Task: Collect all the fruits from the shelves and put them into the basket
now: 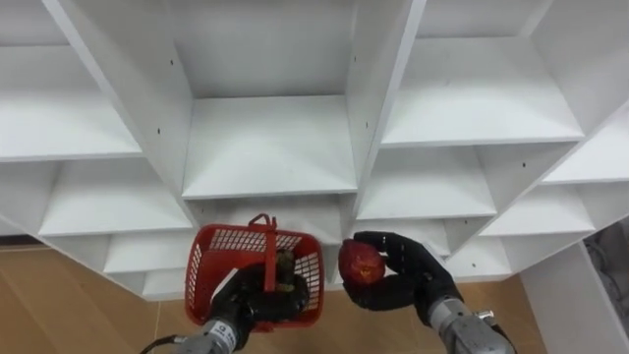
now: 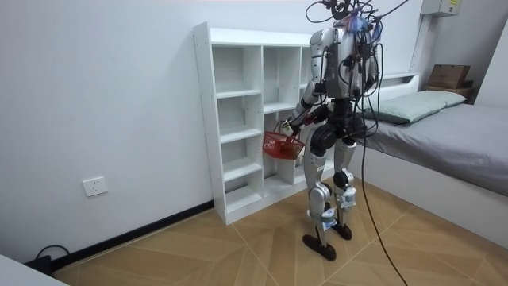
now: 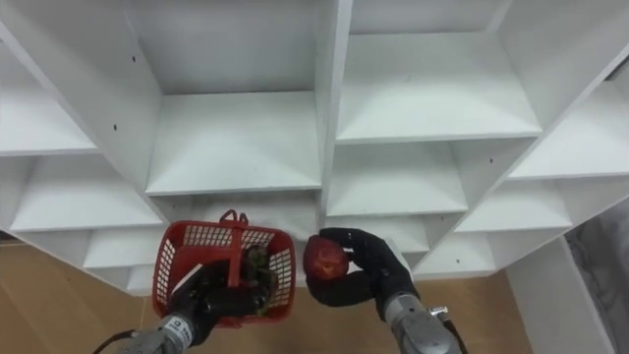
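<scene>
Robot upright before the white closet [image 1: 267, 147], red basket [image 1: 218, 258] in one hand, red fruit [image 1: 361, 262] in the other.

The closet's shelves spread above and beyond both hands; in the room view a bed [image 2: 468, 135] lies behind the robot. The left hand [image 1: 257, 305] has its fingers curled on the basket's near side, by the handle. Just to its right, the right hand [image 1: 408, 275] is wrapped round the red fruit, beside the basket's rim. A small brownish thing [image 1: 285, 264] lies in the basket, just ahead of the left hand.
</scene>
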You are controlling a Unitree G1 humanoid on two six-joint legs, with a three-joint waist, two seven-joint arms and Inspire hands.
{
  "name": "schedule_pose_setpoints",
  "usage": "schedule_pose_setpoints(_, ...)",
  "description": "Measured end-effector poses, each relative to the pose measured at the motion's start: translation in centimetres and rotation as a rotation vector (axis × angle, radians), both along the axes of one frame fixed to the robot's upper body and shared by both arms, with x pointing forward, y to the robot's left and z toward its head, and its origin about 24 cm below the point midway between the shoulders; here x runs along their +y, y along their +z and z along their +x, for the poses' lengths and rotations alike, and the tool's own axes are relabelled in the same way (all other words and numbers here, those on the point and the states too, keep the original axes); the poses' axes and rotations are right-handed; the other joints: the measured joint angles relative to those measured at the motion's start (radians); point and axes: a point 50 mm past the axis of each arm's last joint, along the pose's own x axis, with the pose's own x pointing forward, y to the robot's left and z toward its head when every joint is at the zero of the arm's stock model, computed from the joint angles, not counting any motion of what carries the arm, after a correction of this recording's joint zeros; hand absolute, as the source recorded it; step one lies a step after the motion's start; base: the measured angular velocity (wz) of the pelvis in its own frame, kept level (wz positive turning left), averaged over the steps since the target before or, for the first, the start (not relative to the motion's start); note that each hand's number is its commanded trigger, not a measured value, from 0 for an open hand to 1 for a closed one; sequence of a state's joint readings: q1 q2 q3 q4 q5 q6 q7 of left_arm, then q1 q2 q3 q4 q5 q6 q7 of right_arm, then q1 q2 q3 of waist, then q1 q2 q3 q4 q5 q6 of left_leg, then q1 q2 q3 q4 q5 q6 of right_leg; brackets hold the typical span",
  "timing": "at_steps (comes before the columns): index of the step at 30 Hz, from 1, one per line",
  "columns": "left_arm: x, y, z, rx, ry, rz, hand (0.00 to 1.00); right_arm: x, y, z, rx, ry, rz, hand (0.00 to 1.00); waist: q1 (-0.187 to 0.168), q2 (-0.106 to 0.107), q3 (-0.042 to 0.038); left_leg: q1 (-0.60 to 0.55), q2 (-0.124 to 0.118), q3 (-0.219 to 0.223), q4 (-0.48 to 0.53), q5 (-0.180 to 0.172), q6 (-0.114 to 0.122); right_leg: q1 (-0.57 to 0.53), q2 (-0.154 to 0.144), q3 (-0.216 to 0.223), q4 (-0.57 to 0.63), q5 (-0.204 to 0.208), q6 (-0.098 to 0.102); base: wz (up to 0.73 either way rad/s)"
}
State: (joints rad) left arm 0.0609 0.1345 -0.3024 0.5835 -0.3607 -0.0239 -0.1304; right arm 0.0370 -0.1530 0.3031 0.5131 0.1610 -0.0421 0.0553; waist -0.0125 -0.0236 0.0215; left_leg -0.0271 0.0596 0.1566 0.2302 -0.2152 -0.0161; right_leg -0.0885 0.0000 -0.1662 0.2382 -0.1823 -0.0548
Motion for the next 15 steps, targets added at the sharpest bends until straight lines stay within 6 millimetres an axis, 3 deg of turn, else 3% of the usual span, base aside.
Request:
schedule_pose_setpoints(5,-0.8,0.3,0.5,-0.020,-0.053,-0.012,1.00,1.2,0.0,0.4,-0.019,0.137,-0.092,1.00,0.015,0.017,-0.0040,-0.028,0.000,0.001,0.003,0.000,0.000,-0.035,0.000,0.001,0.009,0.002,-0.002,-0.01)
schedule_pose_setpoints(15,-1.3,0.4,1.2,-0.024,-0.100,-0.004,1.00,2.3,-0.5,1.5,0.001,0.289,-0.181,1.00,0.044,0.021,-0.0025,-0.063,-0.002,-0.012,0.004,0.000,0.000,-0.063,-0.007,-0.028,0.019,0.011,-0.001,0.07)
